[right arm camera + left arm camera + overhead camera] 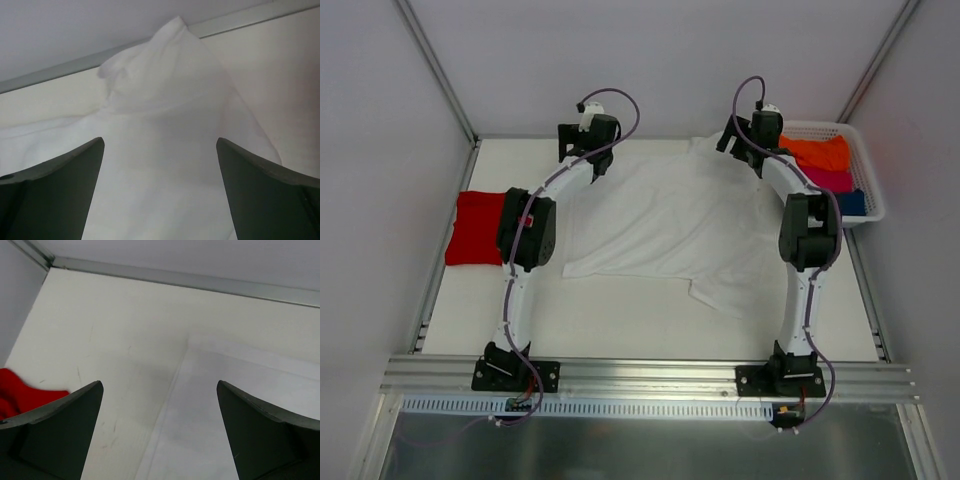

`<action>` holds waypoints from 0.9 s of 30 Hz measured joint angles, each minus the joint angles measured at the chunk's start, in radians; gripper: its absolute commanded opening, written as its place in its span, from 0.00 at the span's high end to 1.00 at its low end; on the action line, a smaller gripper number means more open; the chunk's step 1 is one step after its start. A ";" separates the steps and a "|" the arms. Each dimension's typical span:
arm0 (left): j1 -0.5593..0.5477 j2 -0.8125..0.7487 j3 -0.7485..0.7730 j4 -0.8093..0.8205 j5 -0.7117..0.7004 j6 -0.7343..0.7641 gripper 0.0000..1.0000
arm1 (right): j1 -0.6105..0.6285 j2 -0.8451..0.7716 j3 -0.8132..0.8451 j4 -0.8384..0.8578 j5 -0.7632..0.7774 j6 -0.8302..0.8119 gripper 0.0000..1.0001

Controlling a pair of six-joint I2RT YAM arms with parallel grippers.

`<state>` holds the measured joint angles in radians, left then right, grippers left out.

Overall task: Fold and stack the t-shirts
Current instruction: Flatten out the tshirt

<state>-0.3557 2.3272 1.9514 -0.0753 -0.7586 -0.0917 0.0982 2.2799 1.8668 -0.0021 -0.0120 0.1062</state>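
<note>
A white t-shirt (660,225) lies spread and slightly rumpled across the middle of the counter (620,320). A red t-shirt (475,228), seemingly folded, sits at the left edge of the frame. Both arms reach to the white shirt's far edge, near the top of the frame. The left tool (159,390) hangs empty with its fingers apart above the shirt's flat corner. The right tool (160,145) is likewise spread and empty, above a bunched peak of cloth. To fold well, I judge each tool should drop straight onto its own corner and pinch the full thickness of cloth. Both should then lift together so the edge stays level.
</note>
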 measured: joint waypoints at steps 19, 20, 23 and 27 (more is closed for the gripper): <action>-0.378 -0.906 -0.946 -0.156 0.054 -0.416 1.00 | 0.270 -1.139 -0.937 -0.132 0.059 0.032 1.00; -0.386 -0.894 -0.974 -0.182 0.076 -0.443 1.00 | 0.288 -1.139 -0.995 -0.161 0.060 0.046 1.00; -0.398 -0.856 -0.997 -0.222 0.115 -0.488 1.00 | 0.338 -1.138 -1.095 -0.227 0.061 0.077 1.00; -0.403 -0.808 -0.996 -0.230 0.144 -0.519 1.00 | 0.375 -1.130 -1.112 -0.238 0.077 0.104 1.00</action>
<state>-0.7589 1.5192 0.9550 -0.3054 -0.6147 -0.6109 0.4728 1.1503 0.7547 -0.2401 0.0647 0.2104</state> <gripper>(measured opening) 0.004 0.009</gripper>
